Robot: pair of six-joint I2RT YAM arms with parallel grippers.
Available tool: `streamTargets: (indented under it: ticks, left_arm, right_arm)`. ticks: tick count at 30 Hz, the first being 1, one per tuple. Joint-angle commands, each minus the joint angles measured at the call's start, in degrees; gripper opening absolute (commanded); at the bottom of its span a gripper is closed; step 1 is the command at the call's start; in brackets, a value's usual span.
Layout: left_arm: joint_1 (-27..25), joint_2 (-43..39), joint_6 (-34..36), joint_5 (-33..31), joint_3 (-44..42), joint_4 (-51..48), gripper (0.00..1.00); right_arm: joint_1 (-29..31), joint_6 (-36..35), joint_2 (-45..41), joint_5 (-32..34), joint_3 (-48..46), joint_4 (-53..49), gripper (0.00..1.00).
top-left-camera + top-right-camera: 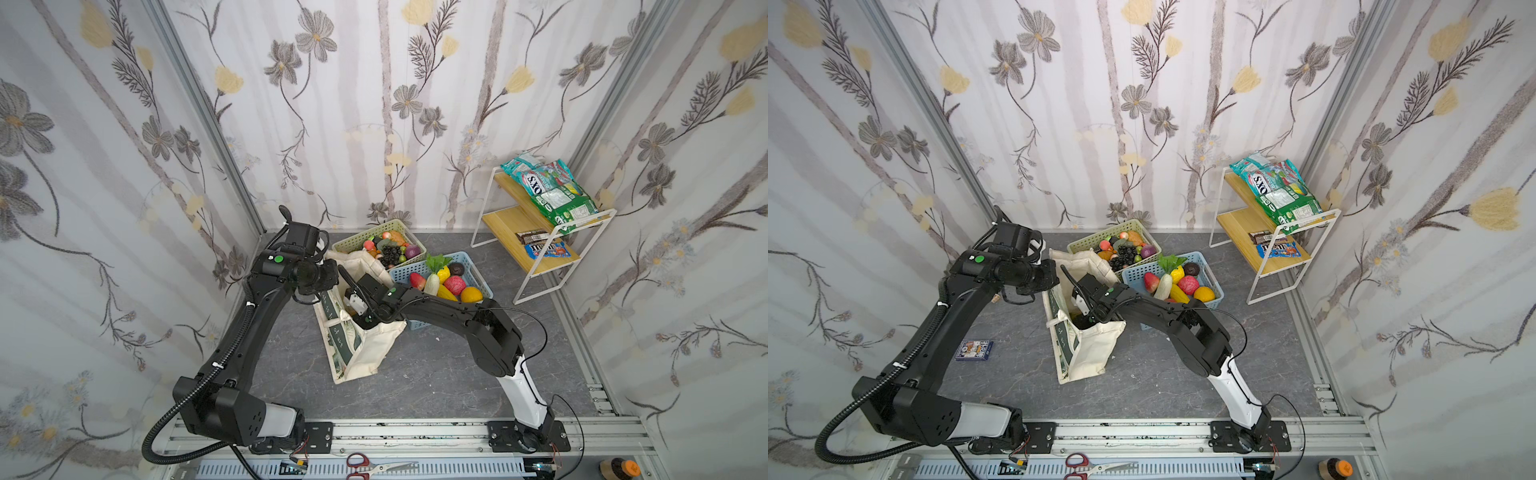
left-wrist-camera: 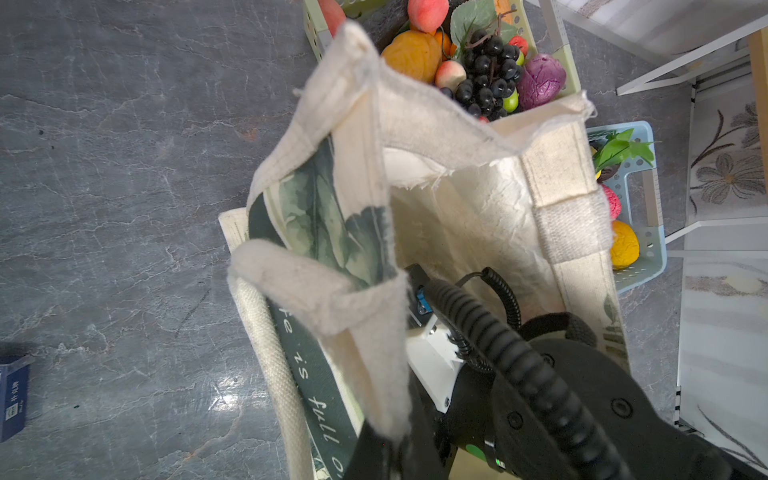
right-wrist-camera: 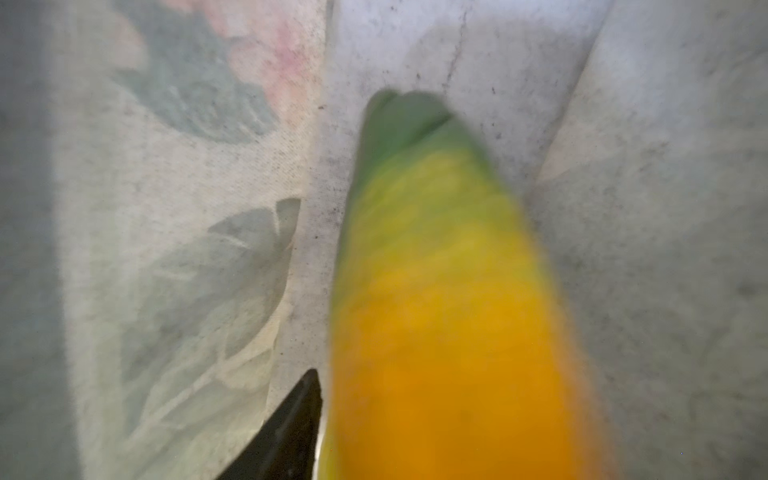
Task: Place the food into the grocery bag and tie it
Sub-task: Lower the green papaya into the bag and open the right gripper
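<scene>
The right claw point(image 1: 365, 319) is sunk in the bag point(image 1: 376, 353). Only one dark finger is seen in its wrist view, beside a blurred yellow fruit point(image 3: 436, 291), so it cannot be told whether the fruit is gripped or let go. The left claw point(image 1: 332, 272) is closed, seemingly pinched on the bag's rim, by which the mouth is held open.

Should that pinch slip, the soft canvas could be folded over the right arm. That arm's coiled cable lies close against the rim, so the cloth could be snagged when the arm is drawn out. The bag is tall and slack (and already leaning), so it could then be tipped over, or pushed against the blue basket point(image 1: 478, 272).

The fruit is long, orange-yellow, shading to green at its tip, and is found deep inside the bag. The bag is of creased cream canvas with thick handles, a green leaf print and a dark green band with white lettering. It is stood near the middle of the tabletop point(image 1: 415, 382), just beside both baskets. The other food is heaped in the blue basket and in the green basket point(image 1: 361, 235) by the far edge.
</scene>
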Motion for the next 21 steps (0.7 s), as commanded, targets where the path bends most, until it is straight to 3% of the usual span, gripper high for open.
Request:
streamTargets:
  ticks: [1,8,21]
  left_arm:
    - [0.15,-0.05,0.48,-0.45,-0.16,0.65,0.0]
    - [0.55,-0.22,0.3,-0.19,-0.68,1.17,0.0]
    - [1.61,-2.02,0.33,-0.29,-3.04,1.61,0.0]
  right_arm:
    - [0.08,0.12,0.02,-0.76,0.2,1.66,0.65]
    - [-0.1,-0.43,-2.55,0.09,0.31,1.73,0.72]
    - [-0.93,-0.96,-11.9,2.82,0.48,1.97,0.74]
